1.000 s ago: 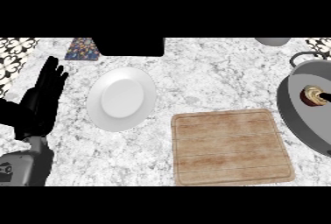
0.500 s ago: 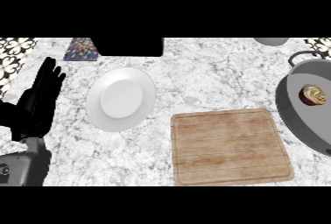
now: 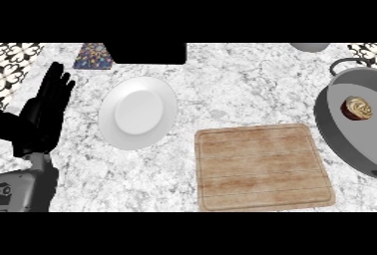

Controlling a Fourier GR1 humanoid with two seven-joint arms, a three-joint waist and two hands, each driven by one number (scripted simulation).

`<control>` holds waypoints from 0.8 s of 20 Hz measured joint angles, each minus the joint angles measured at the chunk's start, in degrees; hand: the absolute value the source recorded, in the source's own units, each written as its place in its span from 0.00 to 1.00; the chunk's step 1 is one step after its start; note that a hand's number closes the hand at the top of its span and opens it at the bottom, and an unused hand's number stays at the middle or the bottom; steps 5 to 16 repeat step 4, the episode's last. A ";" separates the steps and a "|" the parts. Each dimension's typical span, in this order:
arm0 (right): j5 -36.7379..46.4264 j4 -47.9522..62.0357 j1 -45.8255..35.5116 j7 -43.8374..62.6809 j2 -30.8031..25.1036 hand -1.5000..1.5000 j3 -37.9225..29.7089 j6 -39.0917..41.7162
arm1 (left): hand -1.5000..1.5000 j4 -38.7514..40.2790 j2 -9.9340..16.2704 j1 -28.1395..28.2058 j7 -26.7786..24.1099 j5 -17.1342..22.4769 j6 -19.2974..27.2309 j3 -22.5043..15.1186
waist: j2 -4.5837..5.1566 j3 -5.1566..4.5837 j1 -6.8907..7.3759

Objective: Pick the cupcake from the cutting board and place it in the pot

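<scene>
A cupcake (image 3: 358, 107) with a swirled light top and a dark base sits inside the grey pot (image 3: 335, 124) at the right edge of the head view. The wooden cutting board (image 3: 261, 167) lies bare at the lower middle. My left hand (image 3: 43, 117) rests open at the left edge, fingers pointing up, far from the board and the pot. No part of my right hand shows in this view.
A white plate (image 3: 137, 112) lies left of the board. A black box (image 3: 149, 53) and a patterned dark item (image 3: 93, 56) sit at the counter's back edge. A grey round object (image 3: 309, 47) peeks in at the top right.
One second ago my right hand's dark fingers were over the cupcake in the pot; they have left the view, and the cupcake stays in the pot. The left hand has not moved.
</scene>
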 measured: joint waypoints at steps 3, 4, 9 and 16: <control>-0.38 0.47 2.10 -0.71 -1.07 0.00 0.12 0.81 | 0.50 0.56 -0.36 0.83 -1.27 -0.17 -0.17 0.05 | -0.02 -0.01 -0.06; -0.56 0.60 2.56 -0.65 -1.48 0.00 0.14 1.13 | 0.50 0.56 -0.39 1.12 -1.55 -0.20 -0.21 0.13 | -0.03 0.00 -0.05; -0.56 0.60 2.56 -0.65 -1.48 0.00 0.14 1.13 | 0.50 0.56 -0.39 1.12 -1.55 -0.20 -0.21 0.13 | -0.03 0.00 -0.05; -0.56 0.60 2.56 -0.65 -1.48 0.00 0.14 1.13 | 0.50 0.56 -0.39 1.12 -1.55 -0.20 -0.21 0.13 | -0.03 0.00 -0.05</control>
